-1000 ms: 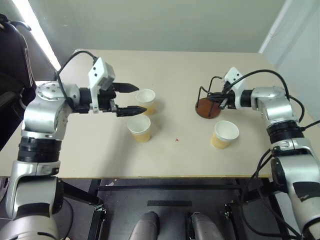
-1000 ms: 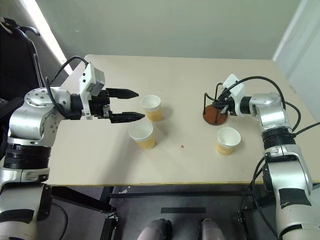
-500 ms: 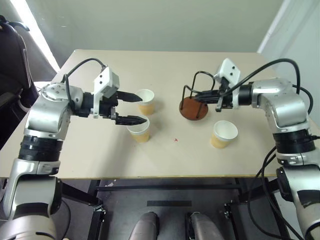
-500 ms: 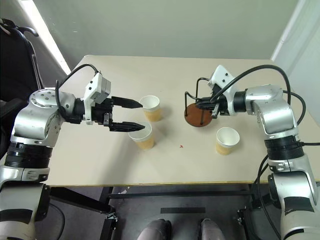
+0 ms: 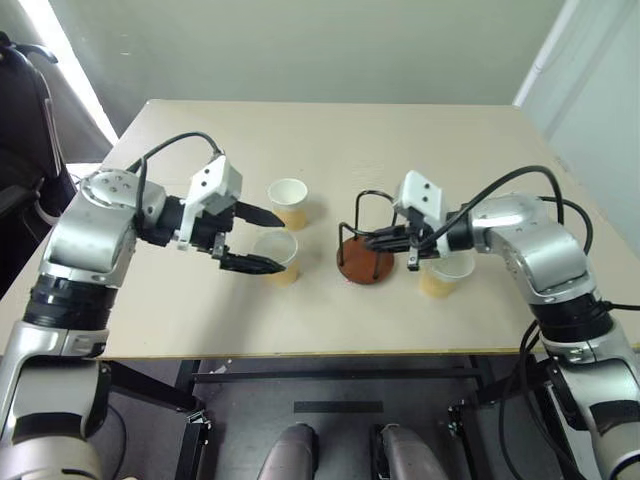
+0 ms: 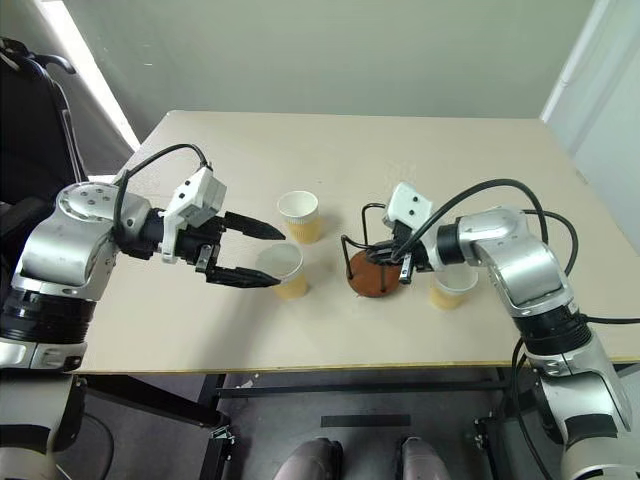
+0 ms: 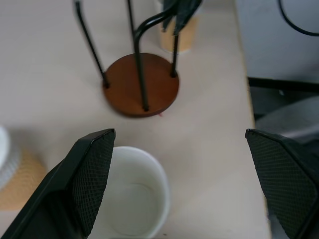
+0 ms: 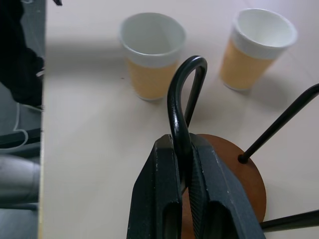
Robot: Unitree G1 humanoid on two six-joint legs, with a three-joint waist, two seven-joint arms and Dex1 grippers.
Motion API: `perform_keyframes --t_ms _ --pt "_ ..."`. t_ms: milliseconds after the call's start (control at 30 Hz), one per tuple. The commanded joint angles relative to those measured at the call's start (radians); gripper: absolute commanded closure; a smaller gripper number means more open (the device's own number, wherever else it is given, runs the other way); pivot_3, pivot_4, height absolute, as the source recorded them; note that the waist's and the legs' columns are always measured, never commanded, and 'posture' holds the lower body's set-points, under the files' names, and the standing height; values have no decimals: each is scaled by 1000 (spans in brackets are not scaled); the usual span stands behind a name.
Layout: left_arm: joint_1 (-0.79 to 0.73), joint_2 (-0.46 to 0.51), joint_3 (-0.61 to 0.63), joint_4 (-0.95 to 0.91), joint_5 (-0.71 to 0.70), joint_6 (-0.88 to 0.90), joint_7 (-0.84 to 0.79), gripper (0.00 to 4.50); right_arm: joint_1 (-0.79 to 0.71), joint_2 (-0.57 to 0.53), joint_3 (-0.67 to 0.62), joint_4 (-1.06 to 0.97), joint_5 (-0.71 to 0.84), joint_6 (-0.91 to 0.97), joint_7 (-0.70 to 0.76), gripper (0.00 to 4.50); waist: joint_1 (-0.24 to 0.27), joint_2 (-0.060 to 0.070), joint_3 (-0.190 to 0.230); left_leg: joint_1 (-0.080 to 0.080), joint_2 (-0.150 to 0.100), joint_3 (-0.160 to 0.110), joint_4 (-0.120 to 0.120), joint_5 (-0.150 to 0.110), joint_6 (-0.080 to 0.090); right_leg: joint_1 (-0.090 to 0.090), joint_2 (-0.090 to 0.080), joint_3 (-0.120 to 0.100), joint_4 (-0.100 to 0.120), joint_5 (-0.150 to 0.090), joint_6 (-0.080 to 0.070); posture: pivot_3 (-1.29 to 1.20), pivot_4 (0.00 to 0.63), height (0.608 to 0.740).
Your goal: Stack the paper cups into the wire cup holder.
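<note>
The wire cup holder, black loops on a round reddish-brown base, is held just above the middle of the table. My right gripper is shut on one of its upright loops. One of the three paper cups stands near the front. My left gripper is open, with its fingers well above that cup. In the left wrist view the cup sits close to one finger. A second cup stands just behind. The third cup is partly hidden behind my right forearm.
The beige table has its front edge close below the cups and holder. A dark chair stands off the table's left side. Black cables loop over both arms.
My right gripper has carried the holder left and toward the front, from beside the third cup to the table's middle. My left gripper has sunk and drawn back above the near cup.
</note>
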Motion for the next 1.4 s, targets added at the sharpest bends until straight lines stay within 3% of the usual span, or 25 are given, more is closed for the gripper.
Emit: perform_keyframes --t_ms 33,767,867,1200,1400 --pt "-8 30 10 -47 -12 10 -33 0 2 -9 -4 -71 27 10 -4 4438 0 0 0 0 0 0 0 0 0 0 0 0 0 -1 -1 0 150 740" --pt "-24 39 8 -49 5 1 -37 0 32 -23 51 -17 -19 -80 -23 4438 0 0 0 0 0 0 1 0 0 0 0 0 1 -3 -4 0 150 740" --pt "-21 39 9 -53 4 3 -33 0 31 -24 54 4 -33 -101 -25 3685 0 0 0 0 0 0 1 0 0 0 0 0 1 -3 -4 0 150 740" --pt "-18 33 7 -54 2 1 -26 0 22 -23 43 19 -34 -108 -33 122 0 0 0 0 0 0 1 0 0 0 0 0 1 -2 -4 0 150 740" --pt "-13 23 7 -50 2 -5 -20 0 6 -56 9 -9 -6 -76 -18 54 0 0 0 0 0 0 1 0 0 1 0 0 1 -2 -4 0 150 740"
